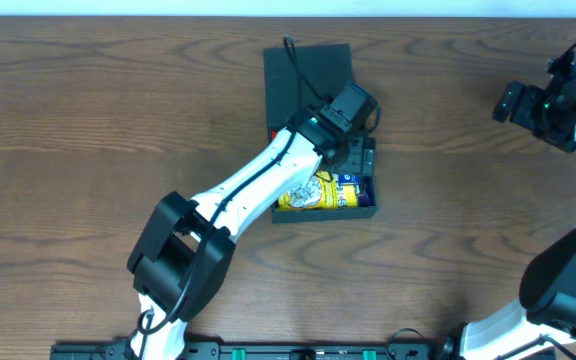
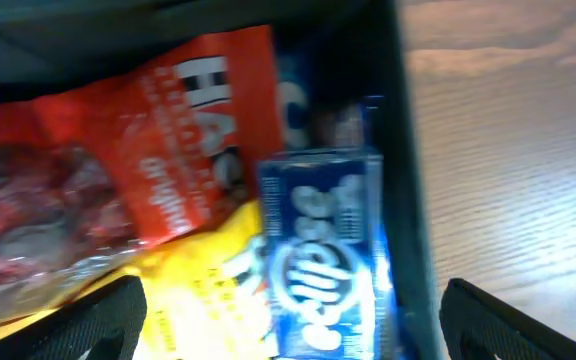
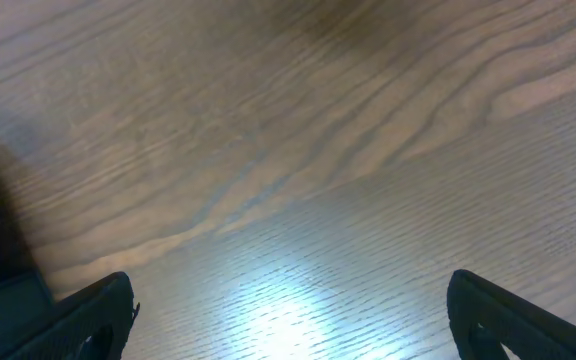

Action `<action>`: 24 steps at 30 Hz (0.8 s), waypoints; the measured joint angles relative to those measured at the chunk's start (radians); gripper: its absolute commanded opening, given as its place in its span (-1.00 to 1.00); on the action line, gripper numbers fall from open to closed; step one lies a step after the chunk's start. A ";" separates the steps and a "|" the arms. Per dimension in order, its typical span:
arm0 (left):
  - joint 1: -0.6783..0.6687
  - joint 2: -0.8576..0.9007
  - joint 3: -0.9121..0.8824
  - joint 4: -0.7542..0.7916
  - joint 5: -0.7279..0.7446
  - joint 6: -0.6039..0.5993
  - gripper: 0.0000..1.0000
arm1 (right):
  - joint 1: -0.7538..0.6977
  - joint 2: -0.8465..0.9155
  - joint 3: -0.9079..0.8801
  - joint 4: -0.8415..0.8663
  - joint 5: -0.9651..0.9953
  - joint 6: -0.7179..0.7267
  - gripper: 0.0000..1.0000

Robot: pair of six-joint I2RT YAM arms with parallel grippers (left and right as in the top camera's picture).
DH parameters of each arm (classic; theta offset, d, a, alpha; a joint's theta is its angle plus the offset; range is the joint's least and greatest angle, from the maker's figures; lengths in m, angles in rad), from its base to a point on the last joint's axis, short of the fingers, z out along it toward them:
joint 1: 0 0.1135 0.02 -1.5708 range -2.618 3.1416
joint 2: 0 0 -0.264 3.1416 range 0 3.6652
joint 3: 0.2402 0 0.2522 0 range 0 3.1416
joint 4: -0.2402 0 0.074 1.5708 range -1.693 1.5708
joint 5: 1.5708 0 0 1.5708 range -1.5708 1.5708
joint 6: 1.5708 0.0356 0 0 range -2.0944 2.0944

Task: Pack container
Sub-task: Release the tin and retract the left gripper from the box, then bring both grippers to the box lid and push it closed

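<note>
Container (image 1: pixel 324 213): where does it sit?

— Middle of the counter (image 1: pixel 88 90). It is dark green, with its lid (image 1: pixel 308 70) flipped open and lying flat on the far side.

— What is inside?

— A red snack bag (image 2: pixel 168 150), a yellow bag (image 2: pixel 203 290) and a blue gum pack (image 2: pixel 323 250). In the left wrist view the gum lies just beside the box's right-hand wall, partly over the yellow bag.

— And the left hand (image 2: pixel 293 320)?

— It reaches down over the open box, fingers (image 2: pixel 98 315) spread wide, released and gripping nothing. The gum pack lies below, between them.

— The right hand (image 3: pixel 288 320)?

— Well apart, near the counter's right edge, likewise spread open, with only bare wood beneath it.
</note>
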 measured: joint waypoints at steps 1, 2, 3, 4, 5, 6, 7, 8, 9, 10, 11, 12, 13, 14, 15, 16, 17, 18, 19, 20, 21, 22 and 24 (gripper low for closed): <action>0.010 -0.001 0.000 -0.009 0.000 0.000 0.91 | 0.000 0.000 0.000 0.000 0.000 0.000 0.99; 0.020 -0.001 0.000 -0.018 0.000 0.000 0.90 | 0.000 0.000 0.000 0.000 0.000 0.000 0.99; 0.040 -0.005 0.000 -0.029 0.000 0.000 0.90 | 0.000 0.000 0.000 0.000 0.000 0.000 0.99; 0.056 -0.010 0.001 -0.040 -0.003 0.000 0.90 | 0.000 0.000 0.000 0.000 -0.002 0.000 0.98; 0.073 -0.016 0.003 -0.053 -0.006 0.000 0.90 | 0.000 0.000 0.000 0.000 -0.004 0.000 0.98; 0.103 -0.028 0.008 -0.074 -0.013 0.000 0.90 | 0.000 0.000 0.000 0.000 -0.013 0.000 0.99; 0.130 -0.045 0.011 -0.085 -0.024 0.000 0.91 | 0.000 0.000 0.000 0.000 -0.024 0.000 0.99; 0.160 -0.064 0.017 -0.099 -0.037 0.000 0.91 | 0.000 0.000 0.000 0.000 -0.038 0.000 0.99; 0.194 -0.090 0.023 -0.107 -0.055 0.000 0.90 | 0.000 0.000 0.000 0.000 -0.058 0.000 0.99; 0.225 -0.116 0.027 -0.112 -0.073 0.000 0.90 | 0.000 0.000 0.000 0.000 -0.077 0.000 0.97; 0.254 -0.142 0.031 -0.119 -0.093 0.000 0.90 | 0.000 0.000 0.000 0.000 -0.097 0.000 0.96; 0.290 -0.172 0.036 -0.127 -0.118 0.000 0.90 | 0.000 0.000 0.000 0.000 -0.119 0.000 0.95; 0.316 -0.194 0.039 -0.132 -0.138 0.000 0.90 | 0.001 0.000 0.000 0.001 -0.142 0.000 0.94; 0.352 -0.222 0.043 -0.135 -0.167 0.000 0.90 | 0.001 0.000 0.000 0.001 -0.162 0.000 0.95; 0.385 -0.242 0.047 -0.137 -0.192 0.002 0.90 | 0.003 0.000 0.000 0.003 -0.179 0.000 0.92; 0.409 -0.254 0.050 -0.137 -0.210 0.004 0.90 | 0.008 0.000 0.000 0.005 -0.190 0.001 0.89; 0.454 -0.268 0.054 -0.137 -0.235 0.013 0.90 | 0.020 0.000 0.000 0.007 -0.202 0.005 0.87; 0.477 -0.271 0.055 -0.137 -0.248 0.020 0.90 | 0.032 0.000 0.000 0.011 -0.211 0.006 0.86; 0.509 -0.272 0.055 -0.138 -0.257 0.030 0.91 | 0.049 0.000 0.000 0.015 -0.216 0.009 0.85; 0.538 -0.269 0.055 -0.141 -0.264 0.035 0.90 | 0.075 0.000 0.000 0.023 -0.222 0.014 0.83; 0.561 -0.265 0.055 -0.142 -0.267 0.039 0.90 | 0.097 0.000 -0.002 0.033 -0.228 0.017 0.83; 0.588 -0.261 0.055 -0.143 -0.267 0.046 0.90 | 0.124 0.001 -0.005 0.044 -0.233 0.022 0.78; 0.642 -0.251 0.055 -0.141 -0.262 0.055 0.90 | 0.182 0.001 -0.022 0.075 -0.242 0.029 0.74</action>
